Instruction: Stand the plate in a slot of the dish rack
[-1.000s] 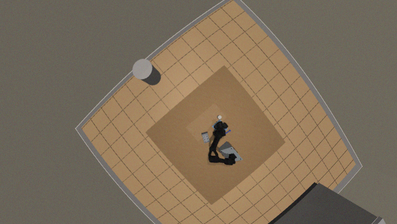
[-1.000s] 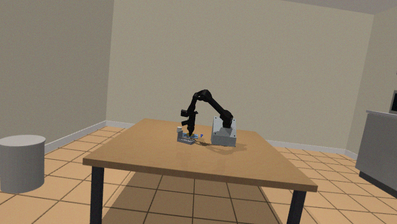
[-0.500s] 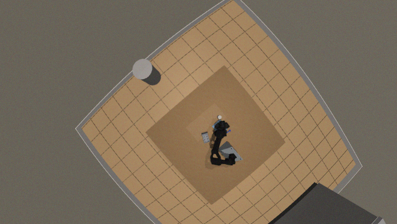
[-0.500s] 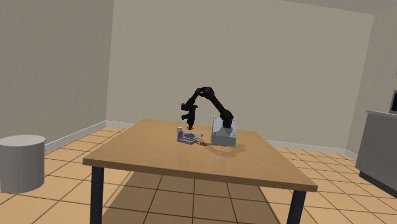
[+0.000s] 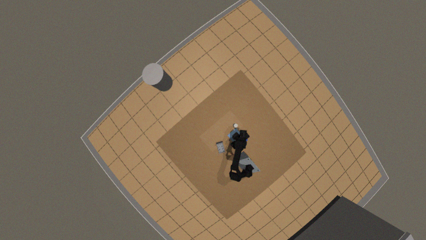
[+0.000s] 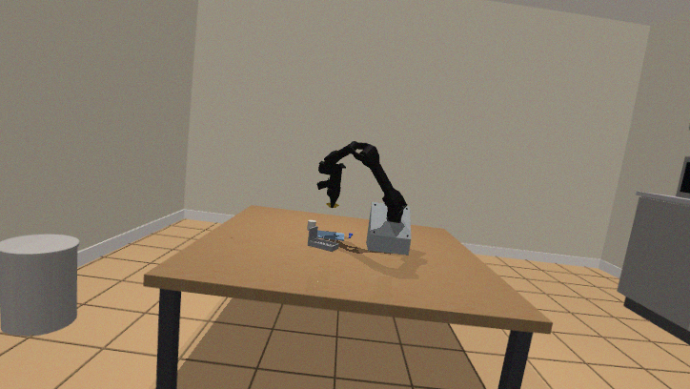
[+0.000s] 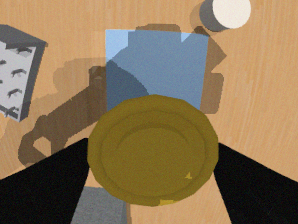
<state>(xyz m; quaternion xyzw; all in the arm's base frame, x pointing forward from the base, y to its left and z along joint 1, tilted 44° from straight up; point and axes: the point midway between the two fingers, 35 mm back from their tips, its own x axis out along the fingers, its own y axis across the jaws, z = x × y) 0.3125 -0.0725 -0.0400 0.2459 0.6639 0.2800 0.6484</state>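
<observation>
1 plate (image 7: 153,150) | gripped by pincer (image 6: 332,204) (image 7: 152,148) | above blue mat (image 5: 233,135) (image 6: 330,235) (image 7: 165,65)

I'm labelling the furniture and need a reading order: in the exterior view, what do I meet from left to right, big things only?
Grey cylinder → wooden table → grey cabinet.

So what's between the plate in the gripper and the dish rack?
In the wrist view, part of the blue sheet, then wooden tabletop with the arm's shadow across it, separates the plate from the rack.
</observation>
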